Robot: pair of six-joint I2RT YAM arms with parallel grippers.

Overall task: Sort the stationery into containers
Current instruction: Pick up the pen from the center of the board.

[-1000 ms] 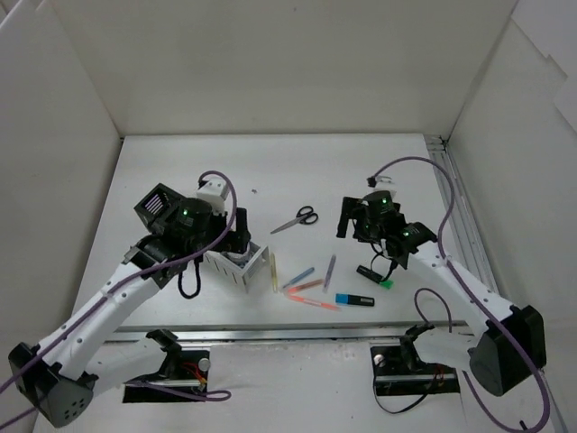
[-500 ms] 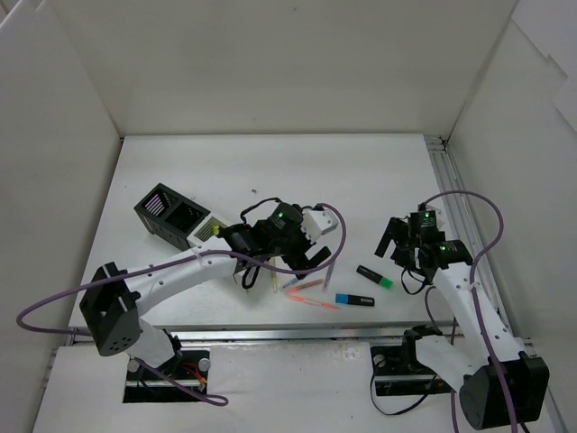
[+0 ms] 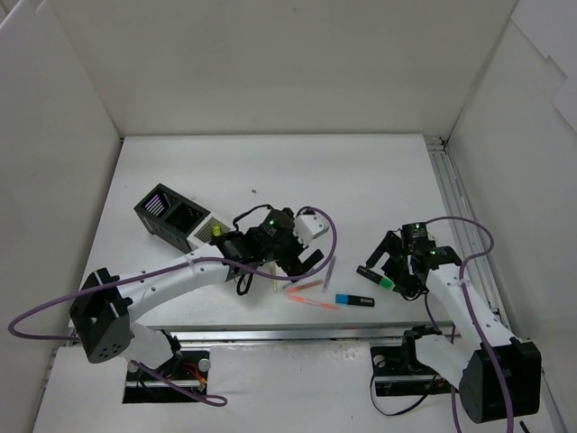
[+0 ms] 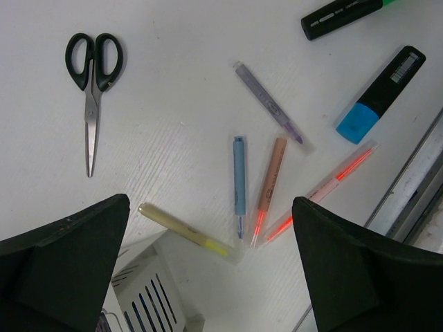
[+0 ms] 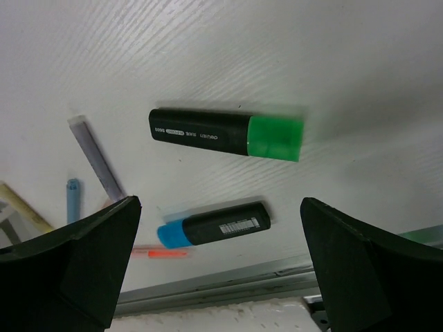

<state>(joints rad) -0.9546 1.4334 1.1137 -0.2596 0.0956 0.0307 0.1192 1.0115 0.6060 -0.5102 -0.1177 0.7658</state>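
Loose stationery lies at the table's front. In the left wrist view I see black-handled scissors point(image 4: 93, 69), a purple pen point(image 4: 268, 104), a blue pen point(image 4: 239, 183), an orange pen point(image 4: 268, 190), a red pen point(image 4: 325, 187), a yellow pen point(image 4: 183, 232) and a blue highlighter point(image 4: 382, 93). My left gripper point(image 4: 211, 207) point(image 3: 302, 260) hangs open above the pens, holding nothing. My right gripper point(image 5: 220, 204) point(image 3: 397, 266) is open over the green highlighter point(image 5: 225, 133) point(image 3: 374, 277) and blue highlighter point(image 5: 214, 225) point(image 3: 354, 299). The containers point(image 3: 167, 215) stand to the left, black boxes then a white one point(image 4: 138, 290).
A metal rail point(image 5: 208, 283) runs along the table's front edge, just past the blue highlighter. White walls enclose the table on three sides. The left arm point(image 3: 180, 271) stretches across the front left, hiding the scissors in the top view.
The left gripper swung right from the containers to above the pens. The right gripper pulled back toward the front right and now hangs over the highlighters. Both stayed open.
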